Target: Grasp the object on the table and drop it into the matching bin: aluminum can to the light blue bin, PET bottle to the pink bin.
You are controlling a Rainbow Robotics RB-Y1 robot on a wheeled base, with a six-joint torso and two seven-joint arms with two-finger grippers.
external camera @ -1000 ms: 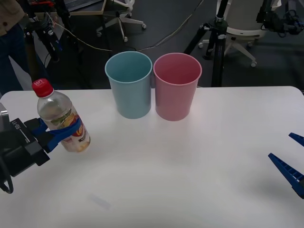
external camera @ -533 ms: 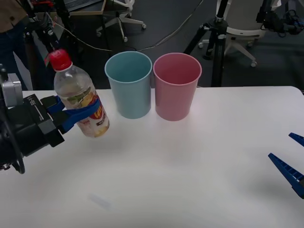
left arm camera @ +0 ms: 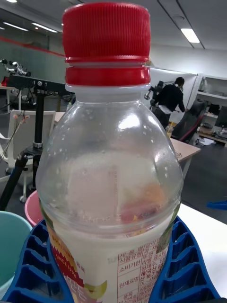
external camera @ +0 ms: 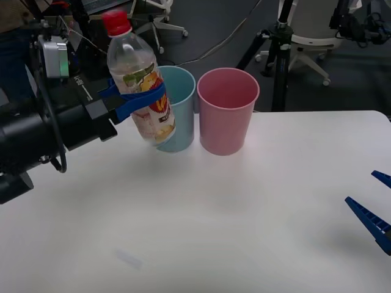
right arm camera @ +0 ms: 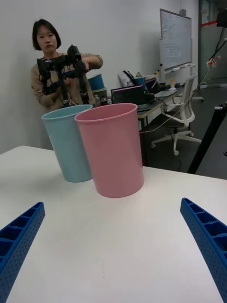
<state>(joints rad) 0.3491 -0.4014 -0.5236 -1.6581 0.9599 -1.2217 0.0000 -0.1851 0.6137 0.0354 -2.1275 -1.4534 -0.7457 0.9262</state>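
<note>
PET bottle (external camera: 141,85) is hanging tilted in the air, red cap up, and my left pincer (external camera: 135,101) is clamping its labelled middle in front of the light blue bin (external camera: 174,116). I'm seeing the pink bin (external camera: 225,110) touching that bin's side. My right pincer (external camera: 374,210) is waiting wide apart over the white tabletop (external camera: 244,220). Office chairs and a tripod (external camera: 275,49) are standing behind.

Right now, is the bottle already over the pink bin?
No, the left gripper holds the bottle in front of the light blue bin, left of the pink bin.
</note>
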